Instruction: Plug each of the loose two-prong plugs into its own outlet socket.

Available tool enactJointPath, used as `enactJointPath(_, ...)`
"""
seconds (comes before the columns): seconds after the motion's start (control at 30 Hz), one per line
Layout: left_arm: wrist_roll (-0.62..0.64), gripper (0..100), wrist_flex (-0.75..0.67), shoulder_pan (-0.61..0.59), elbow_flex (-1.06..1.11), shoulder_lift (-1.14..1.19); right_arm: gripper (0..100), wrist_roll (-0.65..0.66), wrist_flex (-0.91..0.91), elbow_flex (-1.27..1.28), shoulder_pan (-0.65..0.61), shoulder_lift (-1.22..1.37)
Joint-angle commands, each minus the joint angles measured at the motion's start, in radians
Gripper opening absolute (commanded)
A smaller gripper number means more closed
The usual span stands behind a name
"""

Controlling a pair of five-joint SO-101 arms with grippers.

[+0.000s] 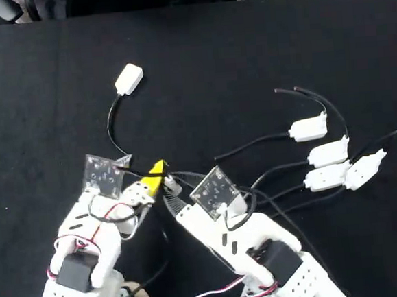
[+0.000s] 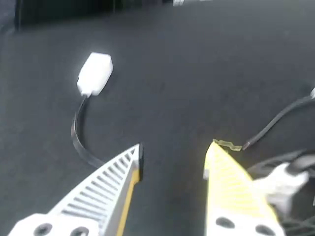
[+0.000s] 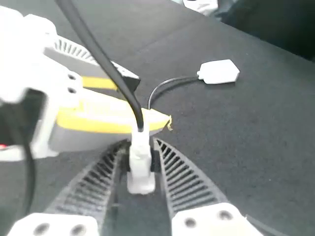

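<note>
One plug (image 3: pixel 139 172) is clamped in the right claw (image 3: pixel 140 145), the left claw (image 2: pixel 176 146) spread apart beside it; next, probably, the left must fetch the socket (image 1: pixel 129 79) lying at eleven o'clock from them.

- Black tabletop (image 1: pixel 246 48) carries a lone white connector (image 1: pixel 129 79), its black cable (image 1: pixel 109 128) curving down toward the grippers.
- Left gripper (image 1: pixel 145 170), one finger yellow, meets the right gripper (image 1: pixel 170 195) at a small white plug (image 1: pixel 170 186).
- Four white cabled connectors (image 1: pixel 328 153) cluster well to the right.
</note>
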Motion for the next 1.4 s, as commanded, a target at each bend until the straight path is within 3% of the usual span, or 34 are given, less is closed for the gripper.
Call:
enactJointPath(0.0,0.015,22,-0.049,0.082,-0.071,-0.005,1.1,-0.005,0.012,-0.002,-0.014,-0.117)
enactJointPath(0.37,0.008,22,-0.044,0.081,-0.024,-0.005,1.1,0.005,0.069,-0.005,-0.094,-0.124)
enactJointPath(0.57,0.006,22,0.074,0.077,-0.024,-0.005,1.1,0.005,0.152,-0.067,-0.094,-0.125)
enactJointPath(1.0,0.014,22,0.08,-0.145,-0.054,-0.006,1.1,0.005,0.186,-0.093,-0.089,-0.125)
enactJointPath(1.2,0.066,22,0.077,-0.133,-0.053,-0.006,1.1,0.005,0.183,-0.094,-0.092,-0.127)
enactJointPath(1.37,0.12,22,0.08,-0.025,-0.042,-0.006,1.1,0.005,0.181,-0.093,-0.094,-0.127)
